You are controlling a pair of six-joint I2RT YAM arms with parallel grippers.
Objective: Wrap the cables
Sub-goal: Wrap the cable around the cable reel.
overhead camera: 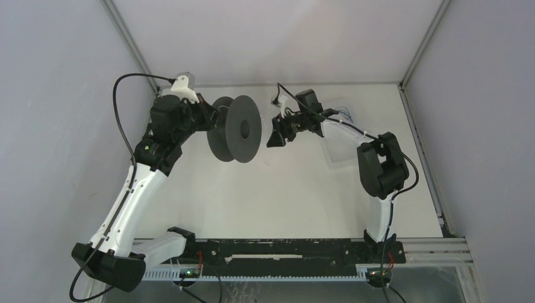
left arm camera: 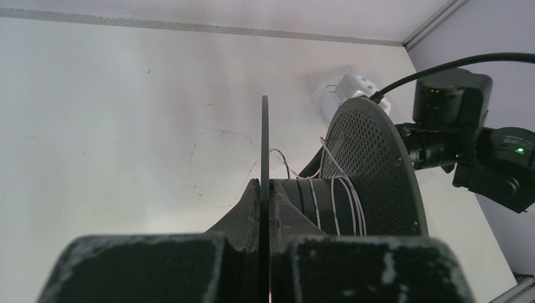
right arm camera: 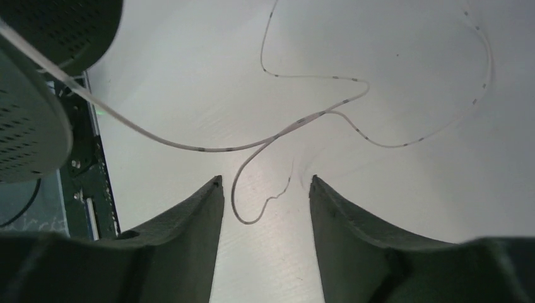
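L end effector (left arm camera: 265,192) is clamped on the near flange of the black spool (overhead camera: 236,129); in the L wrist view that thin disc edge runs straight up between its two pads. R end effector (right arm camera: 265,183) has its fingers apart, gripping nothing, and sits just right of the spool, facing it.

White bench (overhead camera: 284,202) fills the enclosure floor, w/ grey walls on 3 sides. L arm (overhead camera: 135,189) arcs up the left side to the spool; R arm (overhead camera: 378,170) bends in from the right. Spool is held up on edge at far-centre, axis approx. left-right, far flange perforated. Its rim is clear of the bench.

Cable (right arm camera: 208,149), whitish & very thin w/ small dark marks along it, is partly on the spool: several turns wrap the hub between the flanges, per L wrist view. One strand runs from the spool across the R wrist view, then goes into loose loops on the bench. One small loop shows in the gap between the R fingers, beyond their tips. Small tangle of blue wire (overhead camera: 344,117) lies far right, by the R forearm.
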